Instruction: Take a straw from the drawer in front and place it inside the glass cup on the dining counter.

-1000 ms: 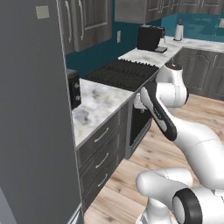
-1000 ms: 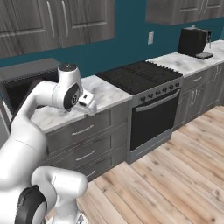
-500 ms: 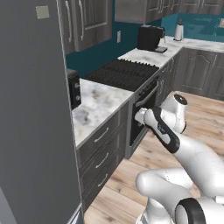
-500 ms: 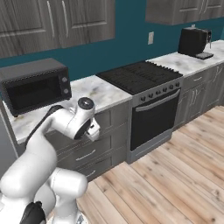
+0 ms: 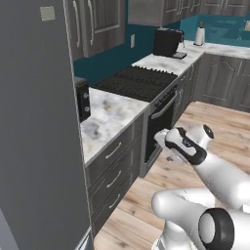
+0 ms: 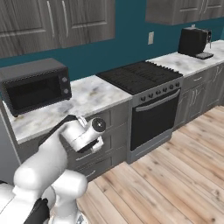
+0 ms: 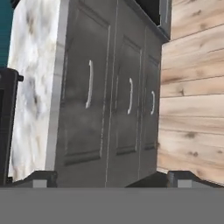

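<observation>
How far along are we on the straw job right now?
Early stage. Nothing looks done: the three drawers under the marble worktop all sit shut, top drawer included. In hand: the pincer is open, empty and facing those drawer fronts. Left: pull the top drawer open, pick out a straw, carry it to the cup.

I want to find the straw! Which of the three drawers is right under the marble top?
The top drawer, directly beneath the marble worktop. The middle drawer and bottom drawer sit below it.
</observation>
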You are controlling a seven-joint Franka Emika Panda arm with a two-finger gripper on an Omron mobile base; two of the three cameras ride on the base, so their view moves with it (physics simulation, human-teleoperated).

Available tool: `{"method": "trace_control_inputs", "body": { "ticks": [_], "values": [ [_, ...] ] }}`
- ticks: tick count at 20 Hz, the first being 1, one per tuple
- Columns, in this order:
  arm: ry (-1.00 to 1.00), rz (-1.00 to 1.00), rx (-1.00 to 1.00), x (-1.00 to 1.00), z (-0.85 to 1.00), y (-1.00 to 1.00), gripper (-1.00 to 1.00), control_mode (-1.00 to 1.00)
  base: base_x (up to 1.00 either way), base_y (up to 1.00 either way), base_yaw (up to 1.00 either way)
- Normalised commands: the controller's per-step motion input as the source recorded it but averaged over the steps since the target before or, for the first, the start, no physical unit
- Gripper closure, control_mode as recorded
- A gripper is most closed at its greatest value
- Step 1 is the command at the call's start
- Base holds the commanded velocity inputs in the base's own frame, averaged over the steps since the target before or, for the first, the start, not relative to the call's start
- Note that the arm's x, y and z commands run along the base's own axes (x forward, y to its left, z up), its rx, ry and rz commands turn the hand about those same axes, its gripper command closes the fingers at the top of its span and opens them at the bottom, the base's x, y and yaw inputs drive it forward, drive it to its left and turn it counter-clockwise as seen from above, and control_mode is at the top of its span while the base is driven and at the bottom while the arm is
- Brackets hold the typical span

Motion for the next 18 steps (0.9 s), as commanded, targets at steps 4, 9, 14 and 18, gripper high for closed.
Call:
{"method": "trace_control_inputs", "body": {
  "ticks": [4, 9, 14, 18],
  "values": [
    [-0.03, 0.1, 0.32, 0.22, -0.6, 0.07, -1.0, -1.0, 0.0, 0.0, 0.0],
    [-0.02, 0.15, 0.27, 0.46, -0.77, 0.42, -1.0, -1.0, 0.0, 0.0, 0.0],
    [-0.01, 0.09, 0.23, 0.55, -0.37, 0.5, -1.0, -1.0, 0.0, 0.0, 0.0],
    [-0.02, 0.02, 0.21, 0.58, 0.0, 0.16, -1.0, -1.0, 0.0, 0.0, 0.0]
  ]
}}
